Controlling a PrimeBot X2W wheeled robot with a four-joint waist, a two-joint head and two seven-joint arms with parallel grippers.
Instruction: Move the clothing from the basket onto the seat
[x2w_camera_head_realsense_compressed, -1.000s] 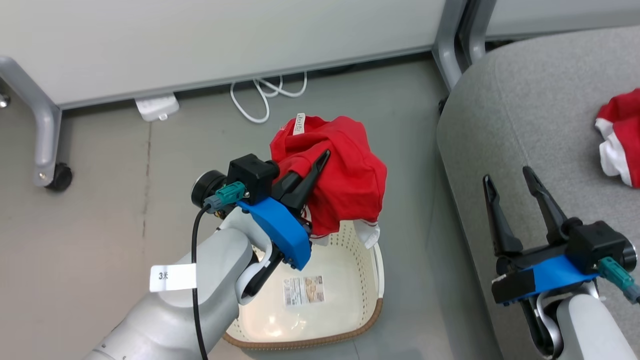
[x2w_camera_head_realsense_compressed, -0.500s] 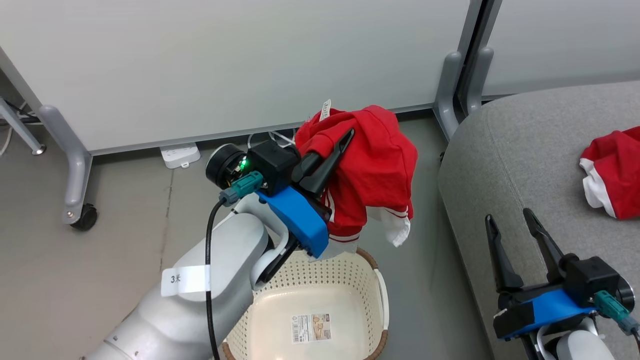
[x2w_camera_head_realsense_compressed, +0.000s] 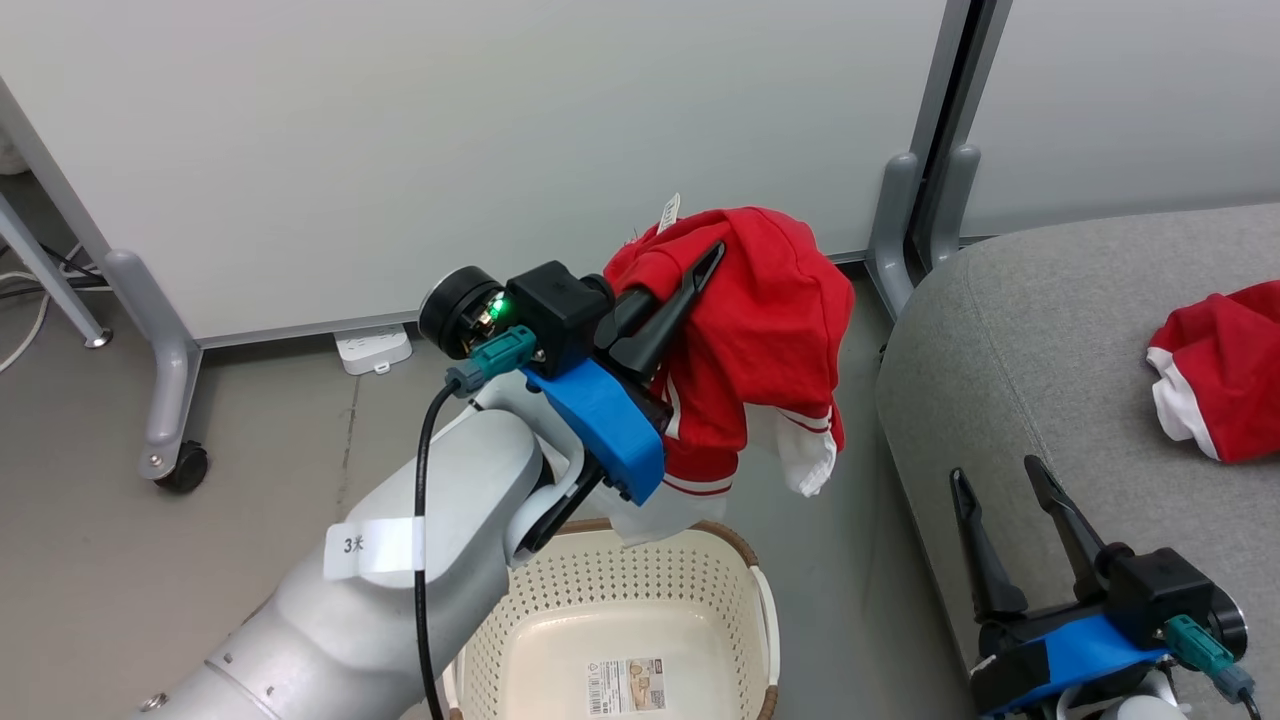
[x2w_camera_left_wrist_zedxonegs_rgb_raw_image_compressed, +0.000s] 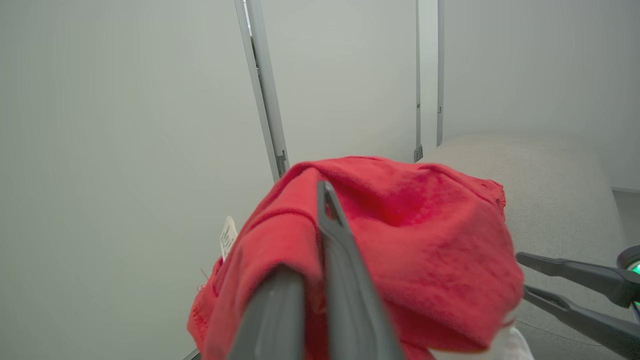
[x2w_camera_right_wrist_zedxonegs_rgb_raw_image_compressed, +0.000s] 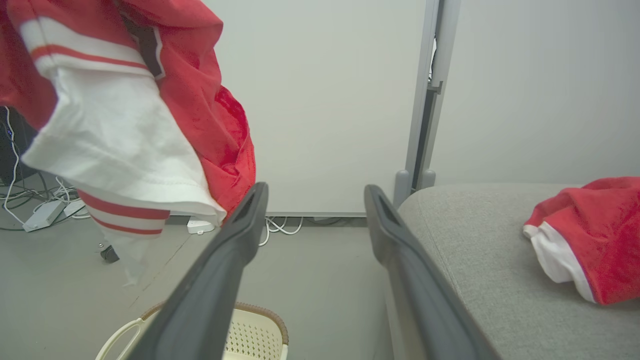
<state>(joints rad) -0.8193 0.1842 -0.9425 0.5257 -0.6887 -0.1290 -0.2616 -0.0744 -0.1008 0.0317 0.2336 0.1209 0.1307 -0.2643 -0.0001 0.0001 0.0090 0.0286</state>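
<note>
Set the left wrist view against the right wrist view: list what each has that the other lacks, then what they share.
Left wrist view: the left gripper shut on the held garment, with its beige label. Right wrist view: the basket, a second garment lying on the seat, a white cable on the floor. Both: the held garment, the grey seat, the open right gripper.
</note>
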